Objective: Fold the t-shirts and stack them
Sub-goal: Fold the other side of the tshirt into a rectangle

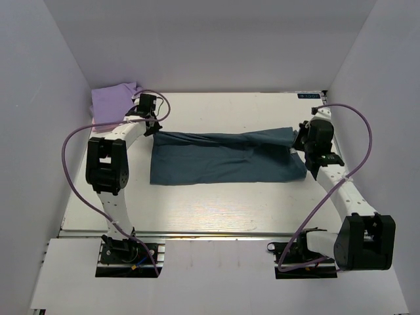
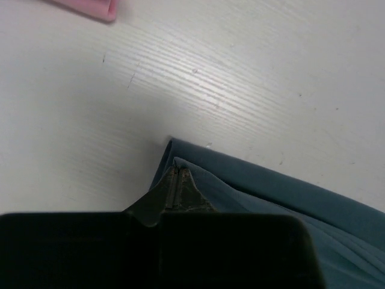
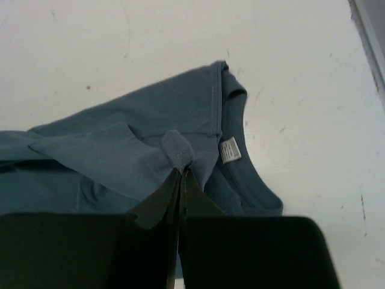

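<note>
- White walls enclose a pale, wood-grained table, with both arm bases bolted at its near edge
- A dark teal-blue t-shirt lies across the middle of the table as a long band running left to right, partly doubled over itself, with loose folds along its far edge
- The left gripper sits at the shirt's far left corner; in the left wrist view its gripper has the two fingers pressed together with no gap showing, nipping the very corner of the teal cloth
- The right gripper is at the shirt's far right end; in the right wrist view the gripper is closed tight on a small pinched-up tuft of the teal fabric, just beside the neck opening
- A white label shows inside the collar, close to the right of that tuft
- A lavender-purple t-shirt lies bunched in the far left corner of the table, just behind the left arm's wrist
- The edge of a pink t-shirt shows at the top of the left wrist view, well apart from the teal corner
</note>
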